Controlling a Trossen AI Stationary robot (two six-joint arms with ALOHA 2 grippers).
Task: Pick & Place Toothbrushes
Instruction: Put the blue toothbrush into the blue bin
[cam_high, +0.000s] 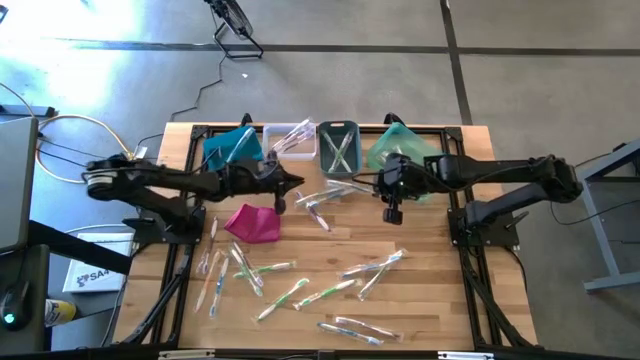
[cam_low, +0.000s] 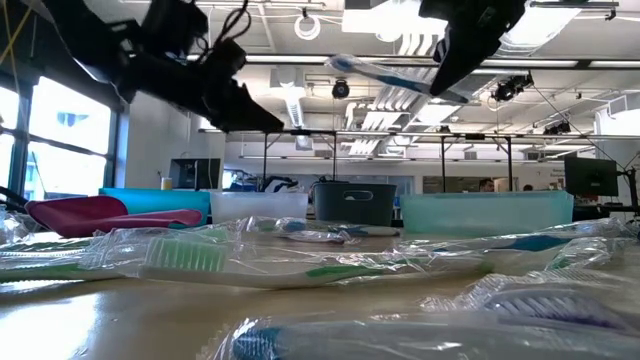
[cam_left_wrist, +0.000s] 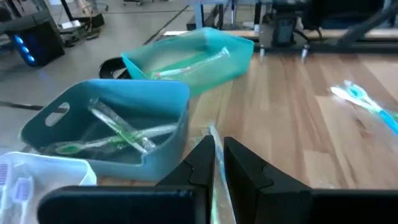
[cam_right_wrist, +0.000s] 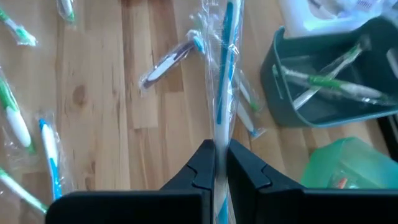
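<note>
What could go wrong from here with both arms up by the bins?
The right gripper pinches a wrapped blue toothbrush near one end; the long, slick wrapper could swing or slip out before a bin. The left gripper is empty but close to the grey bin, so it might bump the rim.

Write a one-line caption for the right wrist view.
Right tool shut on a blue wrapped toothbrush above the wooden table.

The wrapped toothbrush (cam_right_wrist: 222, 93) disappears between the right gripper (cam_right_wrist: 219, 163) fingers, its lower end hidden, while the nearest wrapped toothbrushes (cam_low: 330, 265) in the low view are blurred but still show their colours.
</note>
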